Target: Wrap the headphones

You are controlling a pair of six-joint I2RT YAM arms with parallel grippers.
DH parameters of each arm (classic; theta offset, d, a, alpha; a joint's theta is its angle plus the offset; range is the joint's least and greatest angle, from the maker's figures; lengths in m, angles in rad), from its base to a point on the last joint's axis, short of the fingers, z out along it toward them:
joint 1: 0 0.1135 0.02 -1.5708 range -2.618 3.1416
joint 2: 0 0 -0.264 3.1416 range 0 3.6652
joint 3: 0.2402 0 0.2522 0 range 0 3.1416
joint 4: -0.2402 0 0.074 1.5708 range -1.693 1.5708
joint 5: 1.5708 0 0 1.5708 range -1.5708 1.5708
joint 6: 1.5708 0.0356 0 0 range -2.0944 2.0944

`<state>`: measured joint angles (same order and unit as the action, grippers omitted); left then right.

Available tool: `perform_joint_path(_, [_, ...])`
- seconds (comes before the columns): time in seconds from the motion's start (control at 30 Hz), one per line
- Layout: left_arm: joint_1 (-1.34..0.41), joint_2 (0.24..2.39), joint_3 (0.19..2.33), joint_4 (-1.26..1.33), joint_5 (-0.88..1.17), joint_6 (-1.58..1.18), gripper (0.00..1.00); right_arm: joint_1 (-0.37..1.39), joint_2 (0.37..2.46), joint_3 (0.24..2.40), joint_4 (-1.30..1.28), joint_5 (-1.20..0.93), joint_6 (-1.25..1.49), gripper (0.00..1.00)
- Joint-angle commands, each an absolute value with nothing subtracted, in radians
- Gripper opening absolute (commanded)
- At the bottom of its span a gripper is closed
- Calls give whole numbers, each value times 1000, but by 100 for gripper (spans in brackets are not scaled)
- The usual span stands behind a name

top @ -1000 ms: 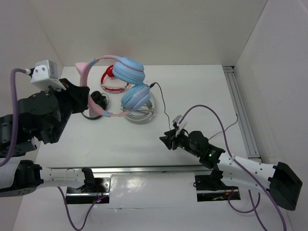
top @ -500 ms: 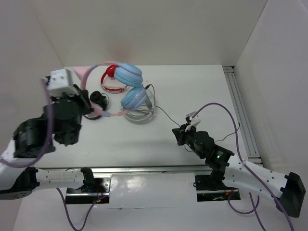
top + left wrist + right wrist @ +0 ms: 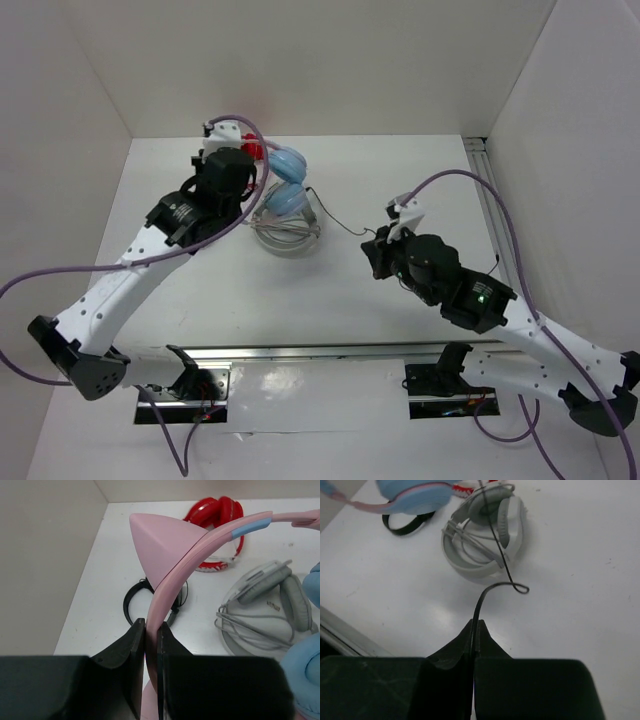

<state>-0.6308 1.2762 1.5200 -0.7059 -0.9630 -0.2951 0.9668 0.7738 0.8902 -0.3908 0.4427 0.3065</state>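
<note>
The headphones hang over the back left of the table, light blue ear cups stacked beside my left wrist. My left gripper is shut on their pink headband, just below a pink cat ear. In the top view the left gripper is mostly hidden under its own wrist. Their thin black cable runs right from the lower cup to my right gripper. In the right wrist view that gripper is shut on the cable, which loops just ahead of the fingertips.
A grey pair lies on the table under the blue cups. A red pair lies behind it, and a small black pair lies to its left. White walls close in the left, back and right; a metal rail runs along the right.
My right gripper has shut on the cable and moved up and to the right. My left arm has swung in from the left, carrying the headphones by the headband downward.
</note>
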Motion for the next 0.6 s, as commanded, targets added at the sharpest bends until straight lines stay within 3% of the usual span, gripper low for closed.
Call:
perform_joint_path(0.0, [-630,1319,1508,-532,-849,-203,0,985,834,998,-540,289,198,0])
perform_joint_path(0.4, [-914,1414,1391,-483,-638,95,0,985,861,1221,-706,-15,-35,0])
perform_joint_path(0.57, [-1040,1443,1351,-515,-516,110,0,985,873,1246,-692,78,-48,0])
